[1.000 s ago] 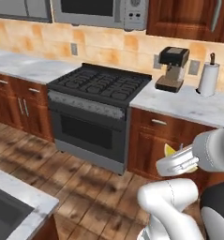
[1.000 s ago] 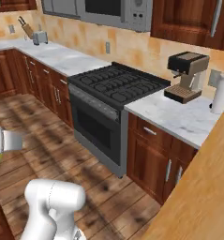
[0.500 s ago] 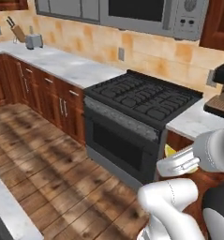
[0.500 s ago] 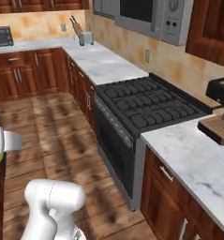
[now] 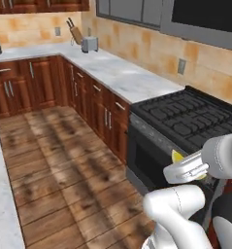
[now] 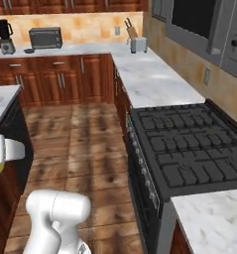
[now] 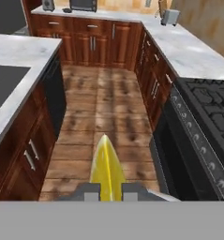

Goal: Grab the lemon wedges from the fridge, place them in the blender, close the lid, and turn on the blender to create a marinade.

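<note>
A lemon wedge sits pinched between the two fingertips of the hand, its pointed yellow tip sticking out forward; the hand is closed narrow on it, so one piece of fruit is in carriage. From the left base view the same wedge shows as a sliver of yellow just above the hand, in front of the black stove.

The blender stands far off, at the end of the back table, to the left of the toaster oven, with the long wooden floor between it and the wedge. Its lid cannot be made out at this distance.

The grip looks slim: the wedge is held near its rear edge, most of it overhanging. A jolt or sharp turn of the base could let the slick piece rotate or slip out onto the floor. Swinging the arm close to the stove front or the island table risks knocking it loose.
</note>
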Motion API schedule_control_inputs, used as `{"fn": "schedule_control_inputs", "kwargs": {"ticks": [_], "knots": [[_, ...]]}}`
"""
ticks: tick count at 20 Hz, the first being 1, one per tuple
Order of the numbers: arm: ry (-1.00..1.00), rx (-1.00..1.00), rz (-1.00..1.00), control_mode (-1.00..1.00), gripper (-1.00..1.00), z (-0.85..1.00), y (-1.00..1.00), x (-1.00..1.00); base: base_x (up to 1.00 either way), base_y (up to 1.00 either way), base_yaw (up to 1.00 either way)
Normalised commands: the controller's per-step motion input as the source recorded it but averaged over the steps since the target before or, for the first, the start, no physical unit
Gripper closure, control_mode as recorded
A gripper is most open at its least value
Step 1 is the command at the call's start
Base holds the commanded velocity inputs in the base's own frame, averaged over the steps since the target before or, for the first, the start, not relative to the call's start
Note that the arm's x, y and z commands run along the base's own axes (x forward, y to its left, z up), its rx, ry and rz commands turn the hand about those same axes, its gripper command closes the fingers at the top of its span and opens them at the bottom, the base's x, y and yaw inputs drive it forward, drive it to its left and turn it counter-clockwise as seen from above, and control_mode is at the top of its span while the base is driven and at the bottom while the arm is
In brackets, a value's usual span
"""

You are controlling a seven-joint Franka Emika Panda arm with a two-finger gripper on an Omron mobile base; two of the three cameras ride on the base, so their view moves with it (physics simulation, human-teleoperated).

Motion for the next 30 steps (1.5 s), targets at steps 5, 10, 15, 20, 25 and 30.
{"fn": "schedule_control_inputs", "kwargs": {"ticks": [5, 10, 15, 20, 25, 30], "knots": [[0.00, 0.00, 0.00, 1.00, 1.00, 0.00, 0.00, 0.00, 1.00, -0.01, 0.46], [0.00, 0.00, 0.00, 1.00, 1.00, 0.00, 0.00, 0.00, 1.00, -0.12, 0.42], [0.00, 0.00, 0.00, 1.00, 1.00, 0.00, 0.00, 0.00, 1.00, -0.26, 0.34], [0.00, 0.00, 0.00, 1.00, 1.00, 0.00, 0.00, 0.00, 1.00, -0.45, 0.18], [0.00, 0.00, 0.00, 1.00, 1.00, 0.00, 0.00, 0.00, 1.00, -0.20, 0.01], [0.00, 0.00, 0.00, 1.00, 1.00, 0.00, 0.00, 0.00, 1.00, 0.00, 0.00]]}}
